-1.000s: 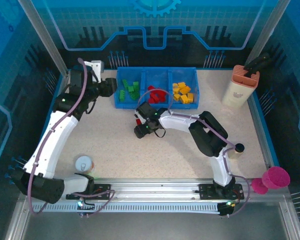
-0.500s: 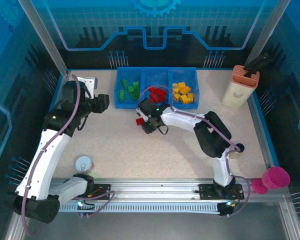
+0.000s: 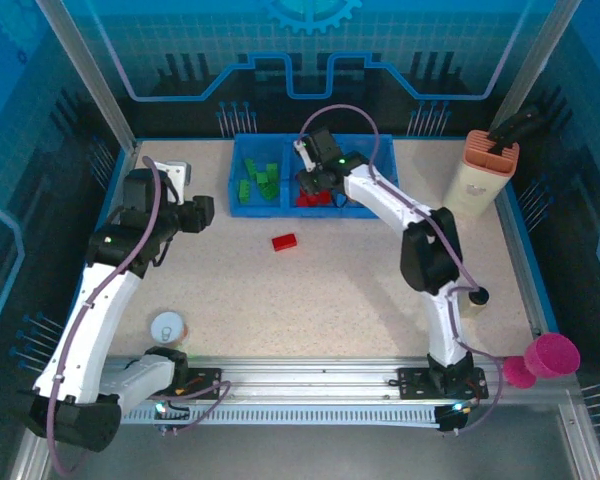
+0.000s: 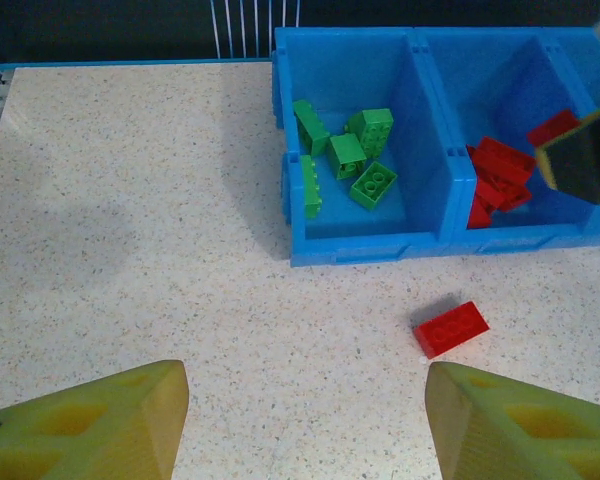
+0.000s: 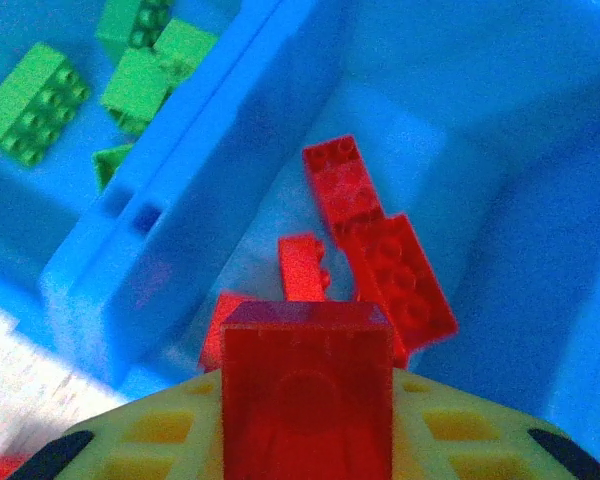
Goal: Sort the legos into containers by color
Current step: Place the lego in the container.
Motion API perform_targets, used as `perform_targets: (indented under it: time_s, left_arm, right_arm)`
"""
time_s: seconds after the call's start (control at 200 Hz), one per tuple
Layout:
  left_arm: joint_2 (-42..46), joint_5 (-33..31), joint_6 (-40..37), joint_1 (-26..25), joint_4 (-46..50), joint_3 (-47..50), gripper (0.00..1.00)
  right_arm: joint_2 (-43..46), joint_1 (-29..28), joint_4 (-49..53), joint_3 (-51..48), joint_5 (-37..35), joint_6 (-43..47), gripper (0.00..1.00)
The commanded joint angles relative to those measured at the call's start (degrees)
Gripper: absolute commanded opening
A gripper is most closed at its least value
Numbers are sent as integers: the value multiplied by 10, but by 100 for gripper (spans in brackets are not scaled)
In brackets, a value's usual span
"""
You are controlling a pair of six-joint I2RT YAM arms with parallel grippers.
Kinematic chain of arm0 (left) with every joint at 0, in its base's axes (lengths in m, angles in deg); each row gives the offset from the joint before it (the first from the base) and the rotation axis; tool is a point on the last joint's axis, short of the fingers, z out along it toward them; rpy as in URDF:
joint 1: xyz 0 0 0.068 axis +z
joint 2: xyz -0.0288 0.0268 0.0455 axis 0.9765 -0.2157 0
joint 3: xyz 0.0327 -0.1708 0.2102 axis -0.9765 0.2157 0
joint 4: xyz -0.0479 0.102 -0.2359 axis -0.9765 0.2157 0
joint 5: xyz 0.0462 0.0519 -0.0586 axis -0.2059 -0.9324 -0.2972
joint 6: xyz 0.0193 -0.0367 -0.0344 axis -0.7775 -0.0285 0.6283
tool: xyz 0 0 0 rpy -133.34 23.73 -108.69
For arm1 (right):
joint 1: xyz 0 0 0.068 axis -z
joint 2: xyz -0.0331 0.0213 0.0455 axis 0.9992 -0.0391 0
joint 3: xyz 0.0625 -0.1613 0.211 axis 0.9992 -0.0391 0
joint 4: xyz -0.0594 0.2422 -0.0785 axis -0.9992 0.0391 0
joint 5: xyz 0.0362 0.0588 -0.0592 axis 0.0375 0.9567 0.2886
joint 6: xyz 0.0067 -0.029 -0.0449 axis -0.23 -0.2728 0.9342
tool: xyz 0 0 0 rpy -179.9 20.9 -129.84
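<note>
Lifted red lego over the middle compartment, clamped in right gripper, ready to drop; left gripper gaping, empty.

Color-sorted legos sit in blue tray; one red brick lies outside.

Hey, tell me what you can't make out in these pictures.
- Right compartment contents: top view, the right arm covers them; left wrist view, frame edge cuts them off.
- Fingertips of the right tool: right wrist view, the held red lego hides them.
- Red legos in the middle compartment: left wrist view, the right tool covers some.
</note>
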Motion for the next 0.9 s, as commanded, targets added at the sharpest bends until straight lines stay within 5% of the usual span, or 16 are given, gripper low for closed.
perform_targets:
  time_s: [0.0, 0.37, 0.625, 0.891]
  left_arm:
    - [17, -7, -9, 7, 9, 2, 65]
    - [1, 14, 1, 8, 14, -24, 66]
    - [-2, 22, 5, 8, 12, -28, 66]
    - [0, 44, 15, 8, 0, -25, 66]
  right_arm:
    - [-71, 6, 35, 79, -34, 21, 36]
    - [-232, 36, 103, 329, 7, -7, 40]
    - [-213, 41, 74, 280, 14, -14, 48]
    - [-104, 22, -6, 138, 37, 26, 52]
